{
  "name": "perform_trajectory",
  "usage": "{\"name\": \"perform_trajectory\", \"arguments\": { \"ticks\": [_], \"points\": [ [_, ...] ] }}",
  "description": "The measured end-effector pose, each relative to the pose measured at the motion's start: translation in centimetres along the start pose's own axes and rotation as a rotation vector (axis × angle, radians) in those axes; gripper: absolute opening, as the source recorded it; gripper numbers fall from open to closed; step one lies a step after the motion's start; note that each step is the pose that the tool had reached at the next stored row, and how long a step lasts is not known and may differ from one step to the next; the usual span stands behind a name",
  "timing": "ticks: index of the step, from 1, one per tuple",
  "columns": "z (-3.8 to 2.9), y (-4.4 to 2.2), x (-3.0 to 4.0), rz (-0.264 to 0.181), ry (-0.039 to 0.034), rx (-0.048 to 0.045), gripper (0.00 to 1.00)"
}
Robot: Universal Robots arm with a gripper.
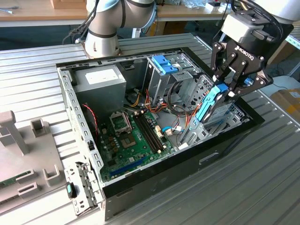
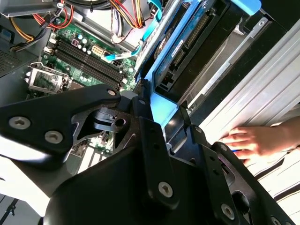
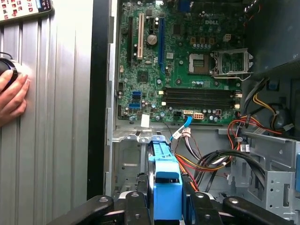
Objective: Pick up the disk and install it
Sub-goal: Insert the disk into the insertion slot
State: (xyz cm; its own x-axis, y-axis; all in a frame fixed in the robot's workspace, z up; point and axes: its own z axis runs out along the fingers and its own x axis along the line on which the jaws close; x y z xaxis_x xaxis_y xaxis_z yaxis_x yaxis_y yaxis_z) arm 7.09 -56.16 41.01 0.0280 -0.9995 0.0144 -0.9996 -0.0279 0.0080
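A ribbed grey metal worktop (image 1: pixel 253 187) spreads wide under even light; behind stands a pale wooden desk (image 1: pixel 37 13), perhaps a bench.

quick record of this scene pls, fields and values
grasp: gripper shut on disk
pose: disk on edge, tilted, over the end of the case at the exterior view's right
case: open, lying flat on table, motherboard exposed
person: hand resting on table beside case

White lettering marks the black body of your gripper (image 1: pixel 225 90) and the motherboard (image 3: pixel 183 70); the sticker (image 1: pixel 102 75) on the grey box (image 1: pixel 101 93) is illegible.
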Motion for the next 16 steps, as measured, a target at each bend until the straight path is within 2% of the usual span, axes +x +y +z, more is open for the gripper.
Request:
{"name": "perform_trajectory", "arguments": {
  "ticks": [2, 3, 4, 6, 7, 16],
  "points": [
    [0.0, 0.0, 0.0, 0.0, 0.0, 0.0, 0.36],
    [0.01, 0.0, 0.0, 0.0, -0.0001, 0.0001, 0.38],
    [0.02, 0.0, 0.0, 0.0, -0.0001, 0.0, 0.44],
    [0.02, 0.0, 0.0, 0.0, -0.0002, 0.0, 0.44],
    [0.02, 0.0, 0.0, 0.0, -0.0001, 0.0, 0.5],
    [0.08, 0.0, 0.0, 0.0, 0.0, 0.0, 0.5]
  ]
}}
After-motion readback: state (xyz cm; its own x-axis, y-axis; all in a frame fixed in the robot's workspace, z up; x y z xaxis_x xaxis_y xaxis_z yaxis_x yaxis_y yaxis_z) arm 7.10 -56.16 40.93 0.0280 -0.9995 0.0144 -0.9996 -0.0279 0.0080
